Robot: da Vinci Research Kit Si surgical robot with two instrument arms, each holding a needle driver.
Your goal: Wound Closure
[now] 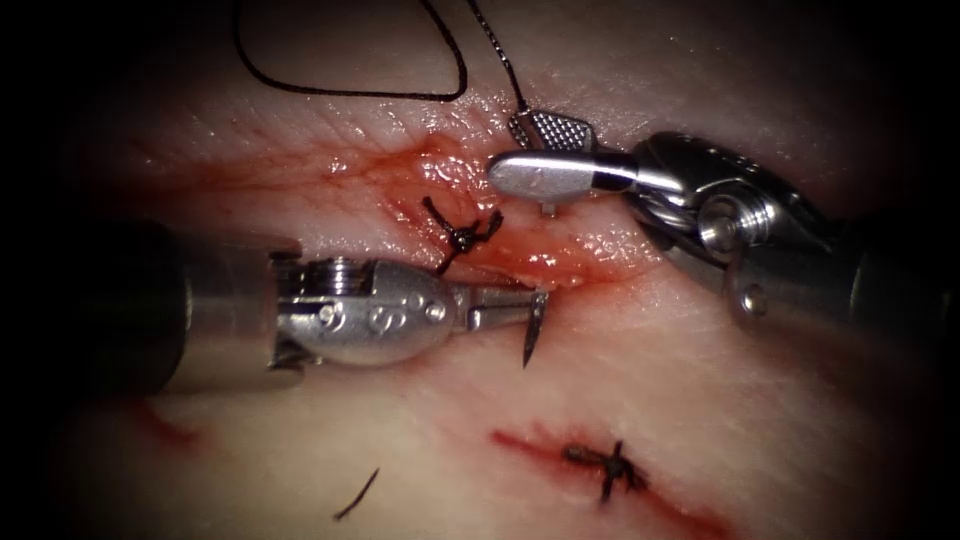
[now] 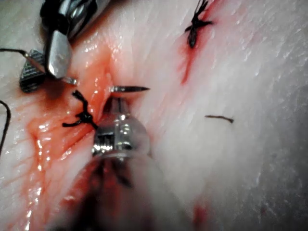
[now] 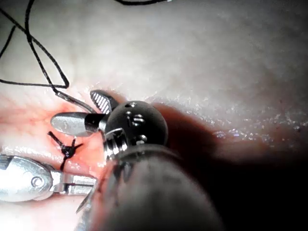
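Observation:
The left tool (image 1: 530, 305) comes in from the left, its jaws shut on the curved needle (image 1: 533, 330) just behind the point, at the near lip of the cut (image 1: 560, 268). The point is out of the tissue (image 1: 700, 400) and aims downward; in the left wrist view the needle (image 2: 130, 89) sticks out past the left tool (image 2: 118, 102). A short metal stub (image 1: 548, 208) rises from the far lip, under the right tool (image 1: 505, 148). That tool is open and holds nothing. The black thread (image 1: 350, 93) loops behind it. A knotted stitch (image 1: 462, 236) sits on the cut's left part.
A second, shorter cut (image 1: 640, 480) with a dark knotted stitch (image 1: 610, 470) lies nearer the front. A loose cut end of thread (image 1: 356, 495) rests on the tissue at front left. Red fluid (image 1: 400, 165) wets the wound edges.

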